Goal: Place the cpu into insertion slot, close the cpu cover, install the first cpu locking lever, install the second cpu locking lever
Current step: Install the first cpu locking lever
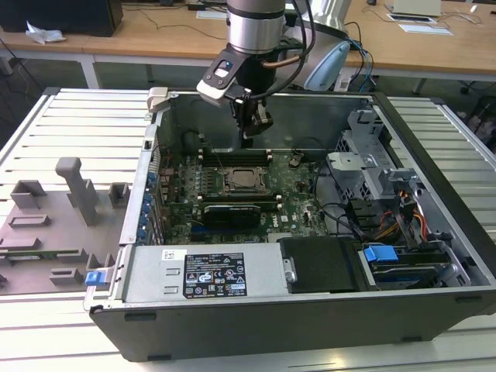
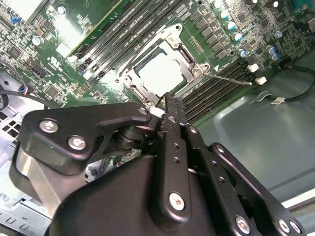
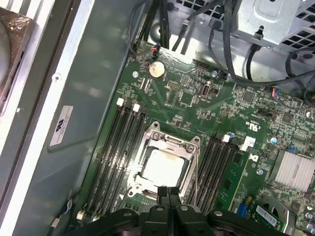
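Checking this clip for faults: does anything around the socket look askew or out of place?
A thin locking lever juts out from the cpu cover across the memory slots, apparently unlatched. The cpu sits square inside.

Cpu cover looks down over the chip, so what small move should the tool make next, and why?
Probably a short shift of the shut tool toward the thin locking lever, to bear on it. The cpu sits in the insertion slot with the cpu cover flat over it, while that lever looks unlatched, angled away from the socket.
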`<state>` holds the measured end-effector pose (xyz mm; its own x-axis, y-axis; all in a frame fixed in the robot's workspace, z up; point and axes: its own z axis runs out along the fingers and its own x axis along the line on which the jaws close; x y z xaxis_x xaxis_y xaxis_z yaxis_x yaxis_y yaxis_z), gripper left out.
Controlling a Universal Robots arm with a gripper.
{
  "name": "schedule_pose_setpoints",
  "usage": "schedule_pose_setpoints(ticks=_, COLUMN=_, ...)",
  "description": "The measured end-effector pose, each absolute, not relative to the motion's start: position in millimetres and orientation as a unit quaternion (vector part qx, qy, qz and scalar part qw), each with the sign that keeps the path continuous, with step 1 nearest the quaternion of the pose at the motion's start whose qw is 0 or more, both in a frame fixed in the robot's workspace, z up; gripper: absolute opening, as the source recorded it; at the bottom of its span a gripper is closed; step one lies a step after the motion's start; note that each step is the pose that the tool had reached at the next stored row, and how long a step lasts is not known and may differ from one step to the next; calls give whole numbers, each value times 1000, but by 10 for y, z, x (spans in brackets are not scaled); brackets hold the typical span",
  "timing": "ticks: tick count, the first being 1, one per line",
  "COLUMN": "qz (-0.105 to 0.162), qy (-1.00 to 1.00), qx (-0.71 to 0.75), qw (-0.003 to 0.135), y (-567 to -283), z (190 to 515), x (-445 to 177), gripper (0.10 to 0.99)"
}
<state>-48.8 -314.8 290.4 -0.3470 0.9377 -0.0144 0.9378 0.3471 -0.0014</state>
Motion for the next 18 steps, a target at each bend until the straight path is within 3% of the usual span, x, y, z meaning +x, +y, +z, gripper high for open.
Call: schedule_pose_setpoints(ticks=18, qz=-4, qy=858, qx=513, qw=6, y=-3148, z=2904, x=-488, gripper=106)
